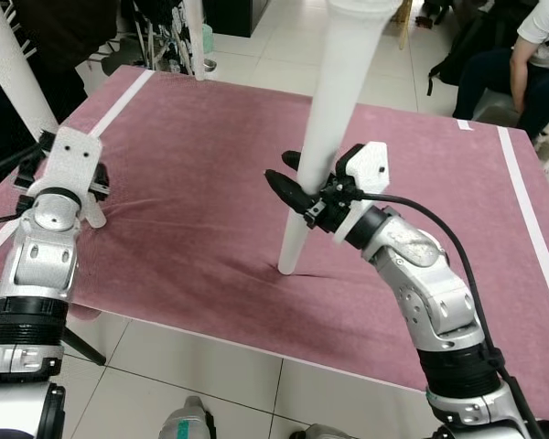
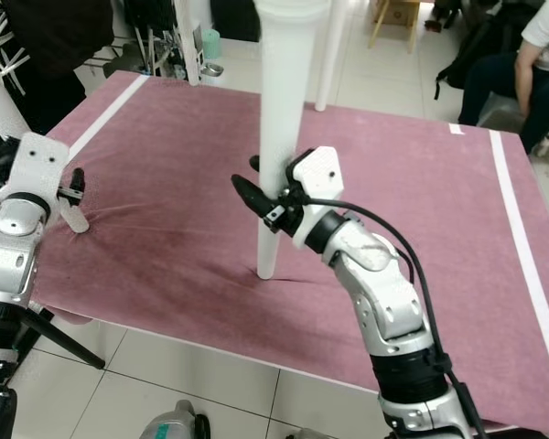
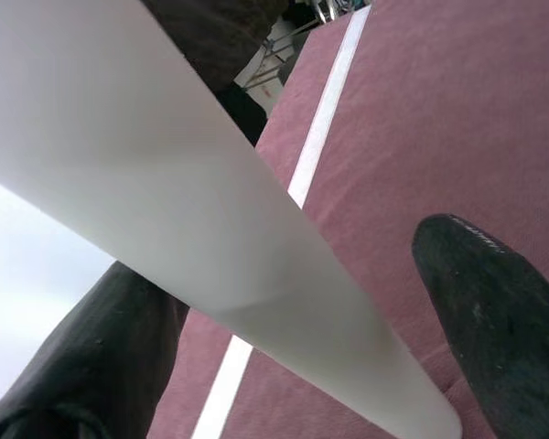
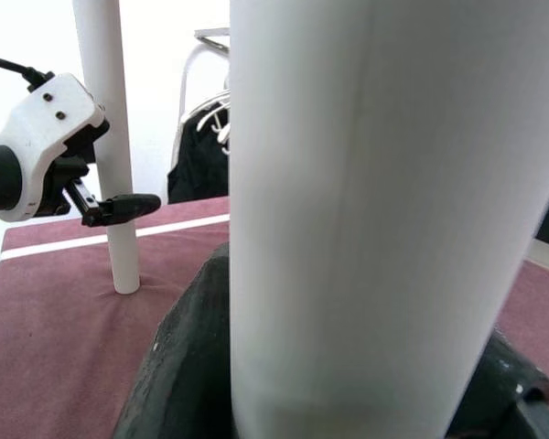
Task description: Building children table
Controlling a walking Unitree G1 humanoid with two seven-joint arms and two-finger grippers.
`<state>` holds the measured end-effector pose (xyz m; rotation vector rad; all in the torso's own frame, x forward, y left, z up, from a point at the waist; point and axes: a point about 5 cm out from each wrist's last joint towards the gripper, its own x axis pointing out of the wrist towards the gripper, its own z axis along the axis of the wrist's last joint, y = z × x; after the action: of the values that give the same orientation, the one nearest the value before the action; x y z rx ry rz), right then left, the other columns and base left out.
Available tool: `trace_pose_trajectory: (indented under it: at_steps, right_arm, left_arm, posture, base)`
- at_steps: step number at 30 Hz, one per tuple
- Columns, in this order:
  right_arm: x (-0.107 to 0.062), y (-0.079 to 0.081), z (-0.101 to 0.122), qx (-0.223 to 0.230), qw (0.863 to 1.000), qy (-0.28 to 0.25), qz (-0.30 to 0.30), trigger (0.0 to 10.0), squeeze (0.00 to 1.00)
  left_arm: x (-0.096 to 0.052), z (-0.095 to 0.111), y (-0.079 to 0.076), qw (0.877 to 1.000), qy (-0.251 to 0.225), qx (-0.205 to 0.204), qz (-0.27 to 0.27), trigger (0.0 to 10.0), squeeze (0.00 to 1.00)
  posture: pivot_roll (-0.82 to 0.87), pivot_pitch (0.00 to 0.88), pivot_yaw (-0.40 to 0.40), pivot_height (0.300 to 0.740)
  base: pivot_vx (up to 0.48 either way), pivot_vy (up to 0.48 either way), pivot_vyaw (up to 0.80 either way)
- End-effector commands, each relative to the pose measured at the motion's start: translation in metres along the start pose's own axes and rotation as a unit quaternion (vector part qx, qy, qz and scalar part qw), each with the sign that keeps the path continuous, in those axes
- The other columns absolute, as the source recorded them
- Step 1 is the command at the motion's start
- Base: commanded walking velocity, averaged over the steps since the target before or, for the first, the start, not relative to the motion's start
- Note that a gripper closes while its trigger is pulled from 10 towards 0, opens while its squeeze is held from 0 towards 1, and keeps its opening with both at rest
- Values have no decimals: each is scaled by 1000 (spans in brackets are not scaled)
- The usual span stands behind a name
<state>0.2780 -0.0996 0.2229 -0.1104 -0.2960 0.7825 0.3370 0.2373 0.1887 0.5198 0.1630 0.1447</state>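
Note:
A white table leg (image 1: 334, 119) stands almost upright with its foot on the maroon cloth (image 1: 210, 137). My right gripper (image 1: 302, 178) is shut on it a little above the foot; in the right wrist view the leg (image 4: 384, 210) sits between the black fingers (image 4: 183, 366). A second white leg (image 1: 14, 64) leans at the cloth's left edge, foot on the cloth. My left gripper (image 1: 96, 183) is open beside it low down; in the left wrist view that leg (image 3: 165, 183) crosses beside one black finger (image 3: 494, 311). The tops of both legs run out of the picture.
A person (image 1: 531, 55) sits past the far right corner of the cloth. White stripes (image 1: 531, 219) run along the cloth's left and right sides. A black tripod leg (image 1: 82, 347) stands on the tiled floor at the near left. Clutter lies beyond the far edge.

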Motion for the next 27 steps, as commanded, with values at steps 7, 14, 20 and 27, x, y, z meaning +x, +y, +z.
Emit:
trace_pose_trajectory:
  at_steps: [7,14,20,27]
  right_arm:
    - [1,1,-6,-12,1000,8,-1,10000,0]
    - [-5,-1,-10,1,1000,12,-4,10000,1000]
    - [-13,3,-7,19,998,16,50,10000,0]
    - [-26,6,-15,40,997,37,56,10000,0]
  left_arm:
    - [-6,5,-10,998,-18,-30,-51,10000,0]
    - [-28,3,-14,986,-46,-120,-109,10000,0]
    - [-66,0,-24,953,-96,-146,-248,10000,0]
    - [-75,-5,-30,944,-103,-143,-280,10000,0]
  posture:
    - [60,0,19,740]
    - [61,0,24,740]
    - [76,0,15,740]
    - [76,0,7,740]
  base:
    - [0,0,0]
    - [0,0,0]
    - [0,0,0]
    - [0,0,0]
